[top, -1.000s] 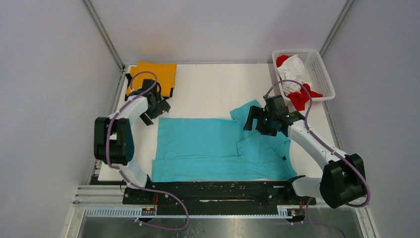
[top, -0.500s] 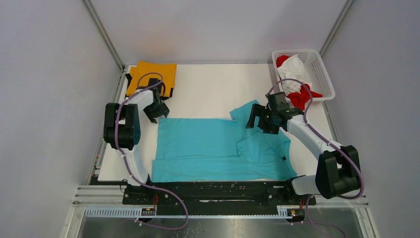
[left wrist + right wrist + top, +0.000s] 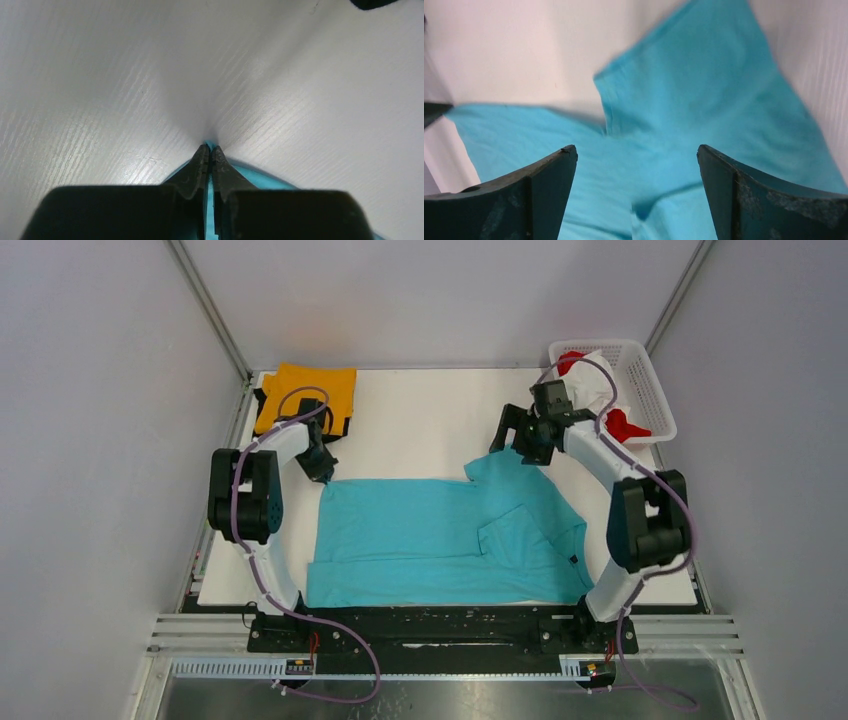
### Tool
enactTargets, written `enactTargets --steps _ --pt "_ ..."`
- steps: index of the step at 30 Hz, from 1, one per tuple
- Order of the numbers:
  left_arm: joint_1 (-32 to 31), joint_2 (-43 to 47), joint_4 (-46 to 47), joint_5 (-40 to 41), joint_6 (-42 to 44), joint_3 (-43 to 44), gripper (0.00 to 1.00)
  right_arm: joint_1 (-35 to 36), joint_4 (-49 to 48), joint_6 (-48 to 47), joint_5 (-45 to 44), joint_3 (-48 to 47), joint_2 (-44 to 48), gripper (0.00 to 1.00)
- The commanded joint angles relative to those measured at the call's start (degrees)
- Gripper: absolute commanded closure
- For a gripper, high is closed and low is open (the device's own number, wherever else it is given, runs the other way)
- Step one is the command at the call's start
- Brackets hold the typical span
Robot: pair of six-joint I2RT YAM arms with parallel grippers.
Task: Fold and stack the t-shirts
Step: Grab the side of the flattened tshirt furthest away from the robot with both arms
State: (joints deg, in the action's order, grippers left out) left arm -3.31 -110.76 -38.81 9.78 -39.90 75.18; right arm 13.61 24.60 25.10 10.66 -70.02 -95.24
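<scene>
A turquoise t-shirt [image 3: 440, 535] lies spread across the white table, one sleeve pointing to the far side. My left gripper [image 3: 323, 477] is at its far left corner, shut on the cloth; in the left wrist view the gripper [image 3: 210, 148] pinches a turquoise edge [image 3: 265, 177]. My right gripper [image 3: 512, 443] hovers open over the far sleeve, apart from it. The right wrist view shows the gripper [image 3: 636, 152] wide apart above the turquoise cloth [image 3: 684, 95]. An orange t-shirt [image 3: 312, 390] lies folded on a black one [image 3: 262, 400] at the far left.
A white lattice basket [image 3: 648, 390] stands at the far right corner with a white t-shirt [image 3: 595, 380] and a red one [image 3: 625, 426] in it. Bare table [image 3: 420, 415] lies between the orange stack and the basket. Grey walls close in both sides.
My left gripper came down onto the shirt's far left corner and shut on it. My right arm swung from over the shirt's right part to the far sleeve, staying open.
</scene>
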Motion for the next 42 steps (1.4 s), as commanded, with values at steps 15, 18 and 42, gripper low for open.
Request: enactTargets --steps 15,18,42 --pt "0.06 6.41 1.12 -4.13 1.49 -5.03 1.00 -2.88 18.21 -0.26 -7.85 -43.72 -35.82 0.01" --pt "-0.02 7.73 1.06 -4.46 1.47 -5.13 1.00 -2.86 20.84 0.21 -7.18 -47.56 -39.41 0.01" --pt "-0.03 11.95 0.92 -4.29 0.79 -6.72 1.00 0.46 33.14 0.22 -13.20 -54.10 -45.64 0.60"
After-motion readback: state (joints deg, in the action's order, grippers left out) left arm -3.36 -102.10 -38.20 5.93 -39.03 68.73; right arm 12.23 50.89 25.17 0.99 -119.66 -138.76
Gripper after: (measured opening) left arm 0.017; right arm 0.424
